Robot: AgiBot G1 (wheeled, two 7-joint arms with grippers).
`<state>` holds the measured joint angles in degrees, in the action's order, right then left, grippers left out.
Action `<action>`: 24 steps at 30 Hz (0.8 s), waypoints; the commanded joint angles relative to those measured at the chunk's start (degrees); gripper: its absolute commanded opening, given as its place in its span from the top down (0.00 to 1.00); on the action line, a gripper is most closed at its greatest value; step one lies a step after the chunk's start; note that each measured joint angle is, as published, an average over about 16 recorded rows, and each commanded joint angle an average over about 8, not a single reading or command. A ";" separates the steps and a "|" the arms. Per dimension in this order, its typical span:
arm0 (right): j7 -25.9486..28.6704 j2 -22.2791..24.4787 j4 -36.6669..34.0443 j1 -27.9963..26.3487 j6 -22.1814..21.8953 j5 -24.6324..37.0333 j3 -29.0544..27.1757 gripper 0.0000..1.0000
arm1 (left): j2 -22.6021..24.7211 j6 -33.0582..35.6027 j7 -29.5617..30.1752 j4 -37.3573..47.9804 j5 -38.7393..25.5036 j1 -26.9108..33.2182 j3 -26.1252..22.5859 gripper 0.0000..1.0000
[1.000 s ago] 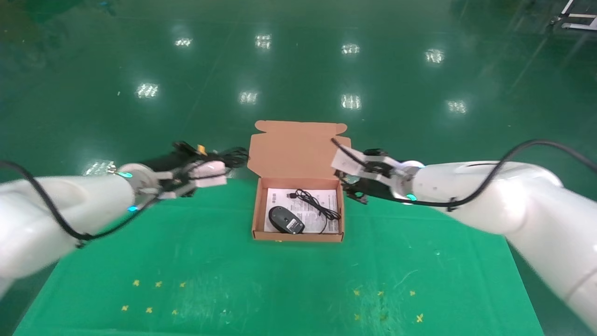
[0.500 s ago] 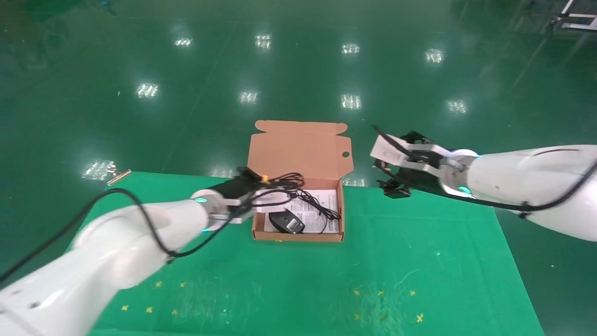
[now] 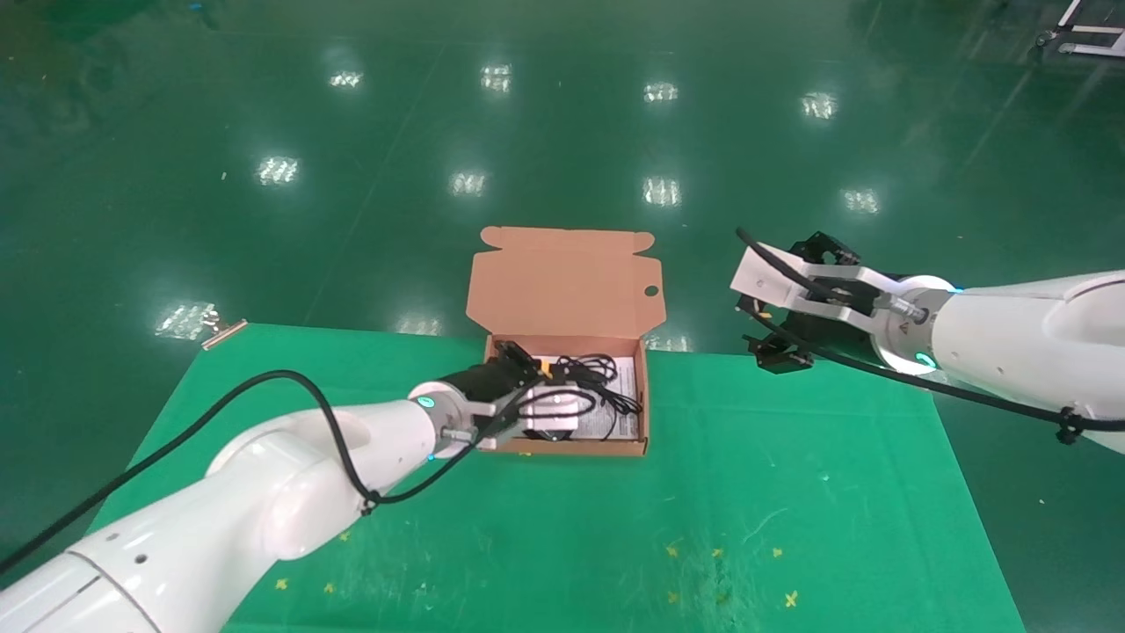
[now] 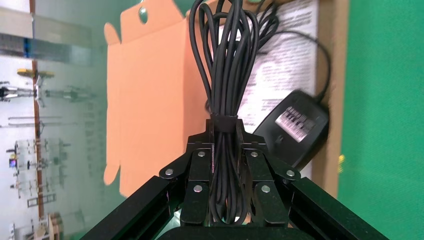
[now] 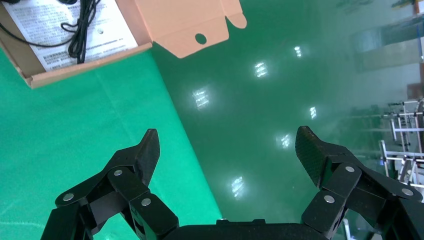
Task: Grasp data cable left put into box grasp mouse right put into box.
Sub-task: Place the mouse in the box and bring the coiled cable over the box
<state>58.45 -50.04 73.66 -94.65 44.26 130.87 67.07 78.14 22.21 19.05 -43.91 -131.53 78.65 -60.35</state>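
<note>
Sitting at the table's (image 3: 791,492) far edge, mid-width: box (image 3: 563,286), lid up, leaflet (image 4: 280,60) and mouse (image 4: 292,127) inside. Hovering over it, probably just above the mouse: left gripper (image 4: 225,150), jaws pinching the cable (image 4: 225,75). Hanging off the far right corner: right gripper (image 5: 227,145), jaws spread.

No legible text anywhere. Leaflet (image 4: 280,60) in the box (image 3: 562,290) carries printed lines, too small to read. Label on the mouse (image 4: 292,130) underside shows print, also unreadable.
</note>
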 commanded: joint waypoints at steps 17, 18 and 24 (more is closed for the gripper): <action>1.96 2.17 3.07 -0.09 1.32 1.54 -0.60 0.00 | 0.21 -3.08 -1.51 -0.37 8.54 1.19 -9.49 0.00; 1.96 2.15 3.04 -0.09 1.31 1.52 -0.60 0.00 | 0.20 -3.05 -1.48 -0.35 8.42 1.17 -9.38 0.00; 1.92 1.93 2.70 -0.09 1.22 1.40 -0.58 0.00 | -0.30 -2.94 -1.29 -0.76 7.99 1.08 -8.86 0.00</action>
<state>60.24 -48.02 76.34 -95.09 45.44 132.40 66.36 77.56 19.06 18.16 -45.10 -123.16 80.27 -68.98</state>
